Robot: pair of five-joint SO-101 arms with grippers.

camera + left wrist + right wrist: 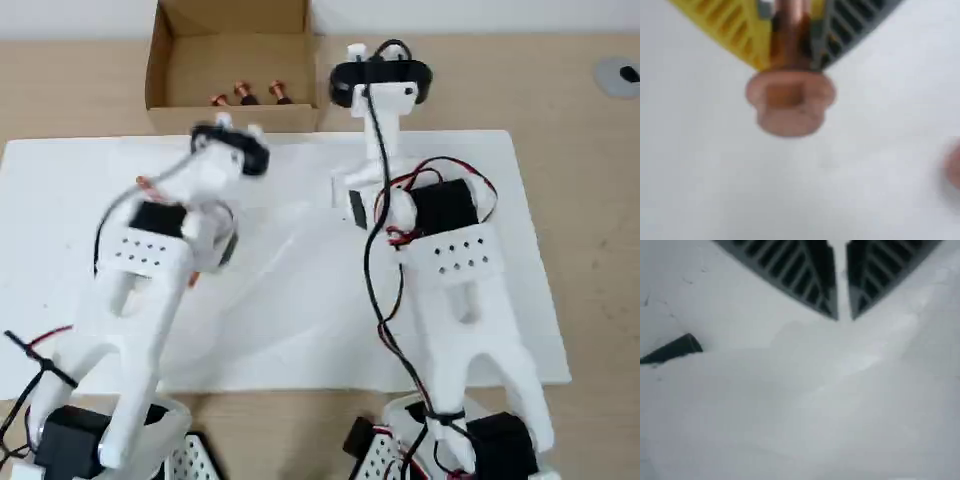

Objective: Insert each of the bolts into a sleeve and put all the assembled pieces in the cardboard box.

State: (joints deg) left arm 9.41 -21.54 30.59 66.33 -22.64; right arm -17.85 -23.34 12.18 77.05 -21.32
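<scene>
Copper-coloured flanged metal piece [790,100] in the left claw [790,64], between one yellow ribbed finger [732,27] and one dark grey ribbed finger [855,25]. Plain white sheet [715,190] under the claw. Right claw [842,317] has dark grey, ribbed fingers [795,275]. Beyond the claws, plain brown cardboard box [158,70] with three copper-coloured pieces [245,92].

Left claw [790,64] clamped on bolt [790,102]; right claw [842,315] closed to a sliver. Both arms stretched forward.

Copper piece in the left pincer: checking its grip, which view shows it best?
Left wrist view: copper piece close, clamped in the left pincer. High view gives a tiny copper glimpse; right wrist view faces white mat.
</scene>
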